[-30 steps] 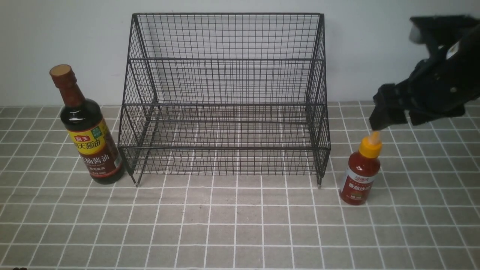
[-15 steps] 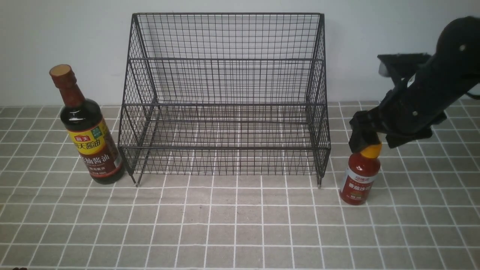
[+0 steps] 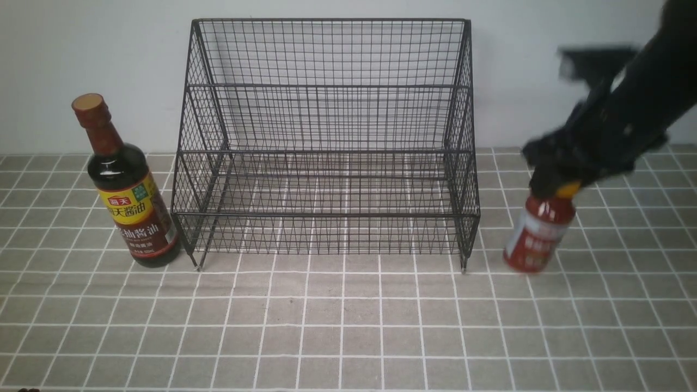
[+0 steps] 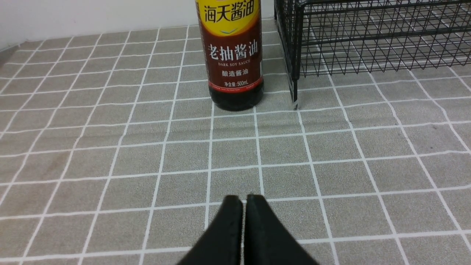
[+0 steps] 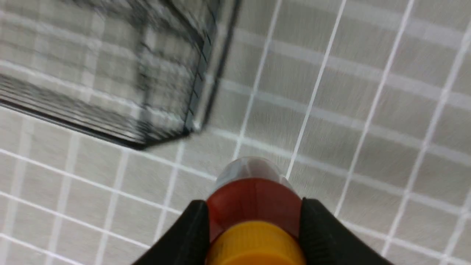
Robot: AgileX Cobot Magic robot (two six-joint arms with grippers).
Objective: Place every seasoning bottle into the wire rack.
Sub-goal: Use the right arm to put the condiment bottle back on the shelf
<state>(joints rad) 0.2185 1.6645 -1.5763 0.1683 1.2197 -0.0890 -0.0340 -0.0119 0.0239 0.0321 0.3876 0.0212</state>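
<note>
The small red sauce bottle (image 3: pixel 539 234) with its yellow cap hangs tilted just above the tiles, right of the wire rack (image 3: pixel 326 152). My right gripper (image 3: pixel 550 188) is closed on its cap; in the right wrist view the fingers (image 5: pixel 191 228) press both sides of the red sauce bottle (image 5: pixel 254 198). The tall dark soy-sauce bottle (image 3: pixel 130 212) stands upright left of the rack, close to its leg. My left gripper (image 4: pixel 244 200) is shut and empty, low over the tiles in front of the soy-sauce bottle (image 4: pixel 234 55). It does not show in the front view.
The black rack stands against the white back wall on a grey tiled surface (image 3: pixel 348 326). Its front right corner (image 5: pixel 191 125) lies close to the held bottle. The rack's front left leg (image 4: pixel 294 99) stands beside the soy-sauce bottle.
My right gripper came down over the red bottle's cap, closed on it and raised it slightly, tilting it. The left gripper and the soy-sauce bottle have not moved.
</note>
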